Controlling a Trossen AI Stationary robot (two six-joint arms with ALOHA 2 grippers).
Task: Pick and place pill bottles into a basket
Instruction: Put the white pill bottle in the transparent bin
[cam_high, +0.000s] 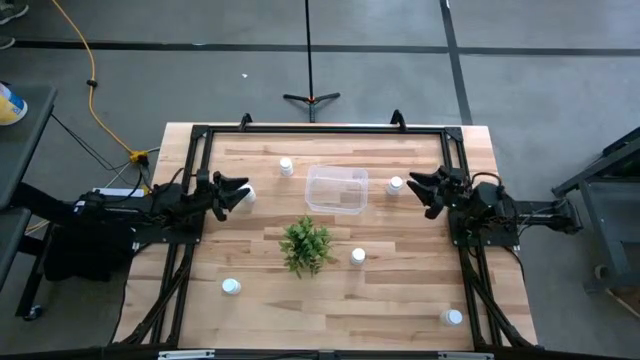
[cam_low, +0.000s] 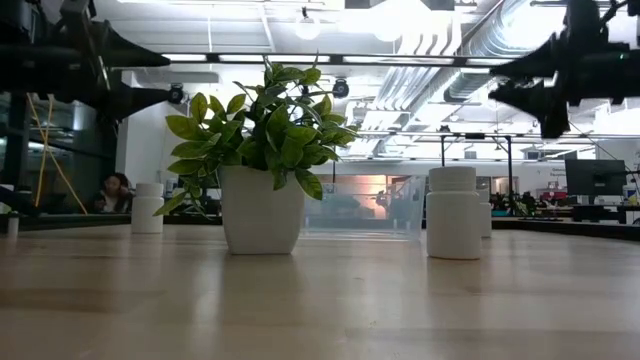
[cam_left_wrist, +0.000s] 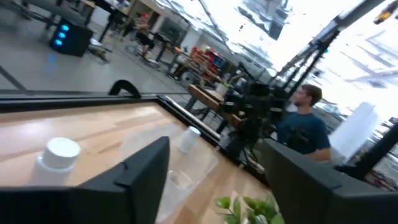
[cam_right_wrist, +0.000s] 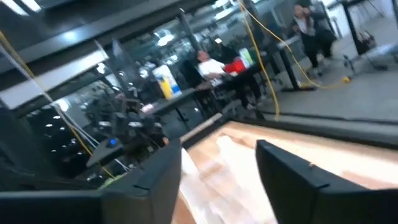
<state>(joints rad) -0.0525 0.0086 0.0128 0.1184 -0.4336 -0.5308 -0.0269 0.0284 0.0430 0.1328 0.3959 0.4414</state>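
The clear bin stands at the table's middle, toward the far side; it also shows in the low view behind the plant. Several white pill bottles stand upright on the table: one at the far left of the bin, one by its right side, one right of the plant, two near the front. Another bottle stands under my left gripper's tips. My left gripper is open, raised left of the bin. My right gripper is open, raised right of the bin.
A green plant in a white pot stands at the table's middle, just nearer than the bin. A black frame runs along the table's far edge and both sides. People sit in the room beyond the table.
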